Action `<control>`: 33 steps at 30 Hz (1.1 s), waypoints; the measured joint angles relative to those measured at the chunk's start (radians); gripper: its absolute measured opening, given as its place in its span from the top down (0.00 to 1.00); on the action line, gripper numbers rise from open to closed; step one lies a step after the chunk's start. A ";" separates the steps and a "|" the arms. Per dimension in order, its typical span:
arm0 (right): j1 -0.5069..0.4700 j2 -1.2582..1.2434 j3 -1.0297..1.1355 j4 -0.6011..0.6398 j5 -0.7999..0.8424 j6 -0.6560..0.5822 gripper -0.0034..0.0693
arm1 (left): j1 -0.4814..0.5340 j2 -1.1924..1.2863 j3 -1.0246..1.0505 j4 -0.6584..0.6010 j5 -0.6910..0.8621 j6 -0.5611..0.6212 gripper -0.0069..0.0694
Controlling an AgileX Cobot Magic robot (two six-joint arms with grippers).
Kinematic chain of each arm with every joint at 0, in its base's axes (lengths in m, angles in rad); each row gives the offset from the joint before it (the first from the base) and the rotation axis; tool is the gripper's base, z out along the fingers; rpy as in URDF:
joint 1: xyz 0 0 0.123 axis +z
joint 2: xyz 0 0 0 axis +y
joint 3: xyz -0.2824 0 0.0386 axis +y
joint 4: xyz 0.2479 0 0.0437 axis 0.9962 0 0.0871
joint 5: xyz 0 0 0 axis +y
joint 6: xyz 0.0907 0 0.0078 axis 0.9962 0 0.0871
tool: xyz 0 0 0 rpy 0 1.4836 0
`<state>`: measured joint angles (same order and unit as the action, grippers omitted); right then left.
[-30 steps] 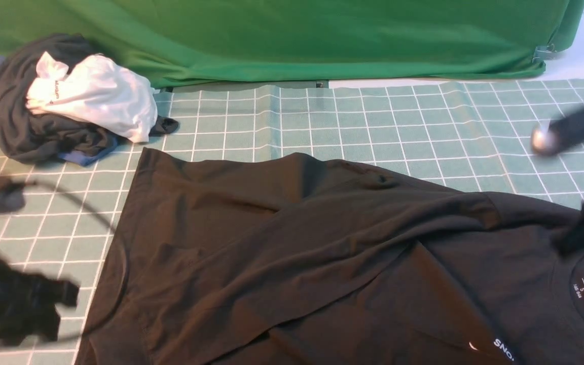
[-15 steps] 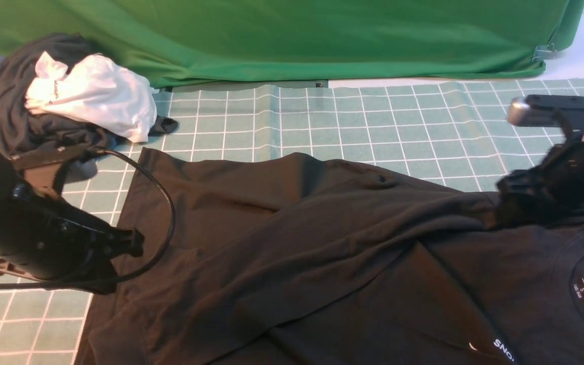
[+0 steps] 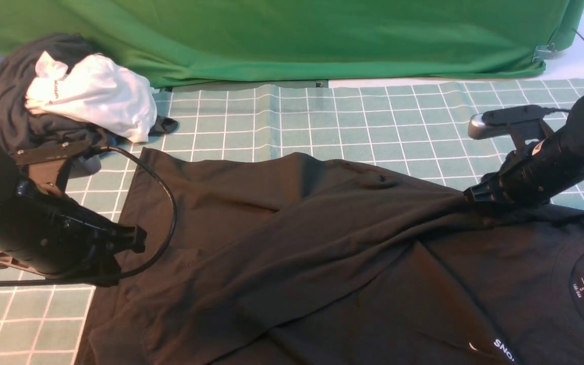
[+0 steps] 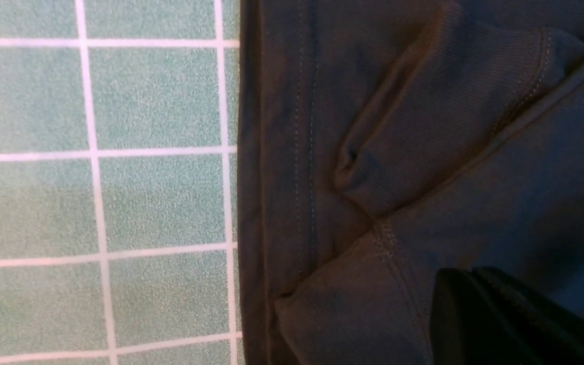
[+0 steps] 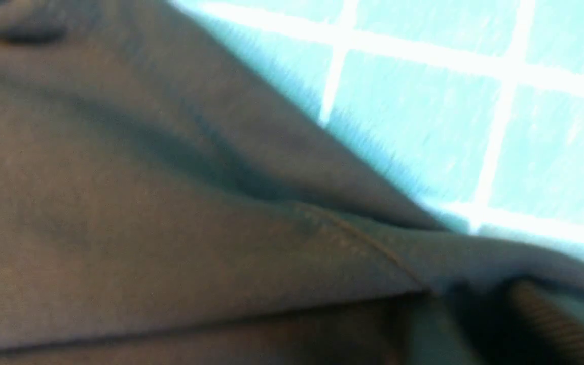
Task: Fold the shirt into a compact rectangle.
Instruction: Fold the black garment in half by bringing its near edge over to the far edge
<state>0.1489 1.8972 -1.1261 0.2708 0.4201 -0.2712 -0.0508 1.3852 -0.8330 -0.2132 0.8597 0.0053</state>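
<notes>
Front view, shirt (image 3: 322,243) edge at left tool (image 3: 137,239)

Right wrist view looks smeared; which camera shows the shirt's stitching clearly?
Right wrist view: blurred and streaky, the mat washed out bright, the shirt seam soft. Left wrist view: sharp, hem stitching crisp. Front view: in focus, but the black cloth's folds are low in contrast.

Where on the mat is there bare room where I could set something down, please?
The widest bare patch is the far strip of mat, between the far edge of the shirt and the green cloth. A smaller one lies at the near left corner, beside the shirt's left edge. The clothes pile crowds the far left; the shirt covers the rest.
</notes>
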 joint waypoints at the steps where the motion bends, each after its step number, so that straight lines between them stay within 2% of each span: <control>1: 0.000 -0.001 -0.003 -0.005 -0.001 -0.001 0.83 | 0.000 0.000 0.000 0.000 0.000 0.000 0.91; 3: 0.000 -0.007 -0.007 -0.019 0.000 -0.010 0.91 | 0.000 0.000 0.000 0.000 0.000 0.001 0.91; 5: 0.000 -0.025 -0.009 -0.038 0.001 -0.020 0.93 | 0.000 0.000 0.000 0.003 0.000 0.002 0.91; 12: -0.006 -0.048 -0.031 -0.075 0.012 -0.023 0.93 | 0.000 0.000 0.000 0.010 0.000 0.002 0.91; 30: -0.100 -0.011 -0.117 -0.093 -0.012 0.002 0.93 | 0.000 0.000 0.000 0.023 0.000 0.002 0.90; 33: -0.100 0.012 -0.119 -0.104 -0.047 0.002 0.87 | 0.000 0.000 0.000 0.036 0.000 0.002 0.90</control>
<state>0.0489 1.9094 -1.2454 0.1670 0.3729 -0.2693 -0.0508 1.3852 -0.8330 -0.1772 0.8597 0.0074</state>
